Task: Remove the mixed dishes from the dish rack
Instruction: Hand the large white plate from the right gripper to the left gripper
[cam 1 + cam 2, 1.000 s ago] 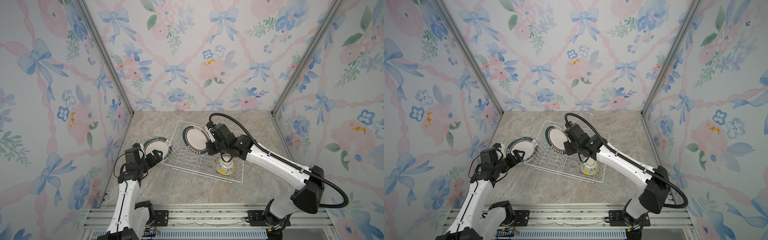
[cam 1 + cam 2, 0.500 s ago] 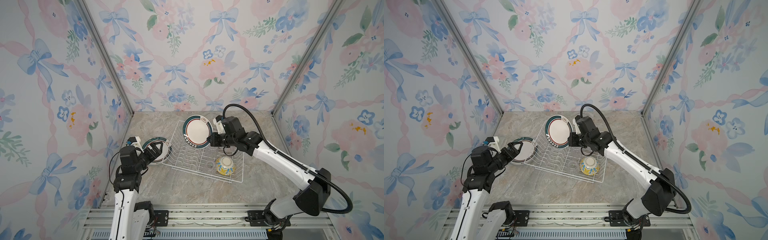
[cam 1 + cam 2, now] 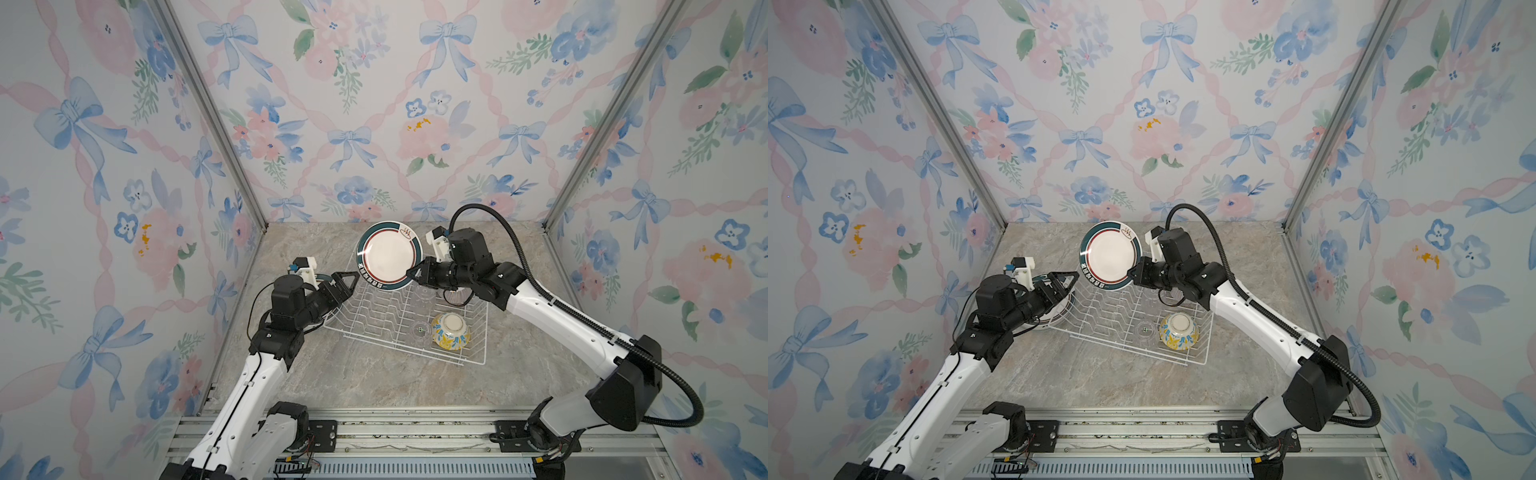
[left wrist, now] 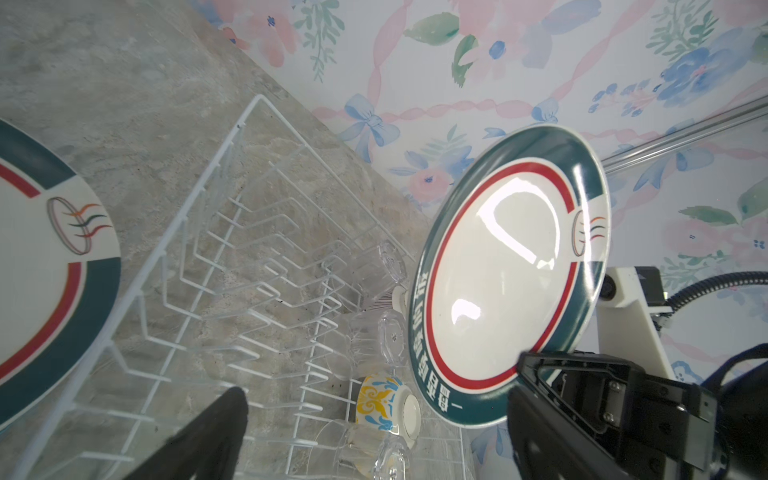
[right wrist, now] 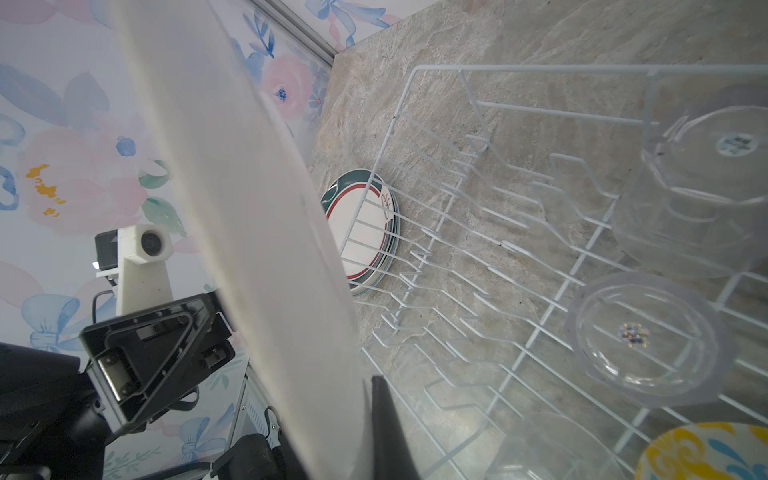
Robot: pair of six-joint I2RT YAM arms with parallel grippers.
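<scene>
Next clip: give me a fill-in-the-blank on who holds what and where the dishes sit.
1. The right pincer grips the rim of the round green-rimmed white plate, holding it ____ the white wire dish rack.
2. The left pincer is ____ and holds nothing.
3. The yellow-and-blue floral bowl sits ____ in the rack.
4. A stack of matching plates lies on the table outside the rack, on the ____ pincer's side.

Missing words: above; open; upside down; left.

The marbled tabletop (image 3: 374,382) bears the dish rack (image 3: 374,309) and, just beside it, stacked plates (image 4: 37,282).
</scene>
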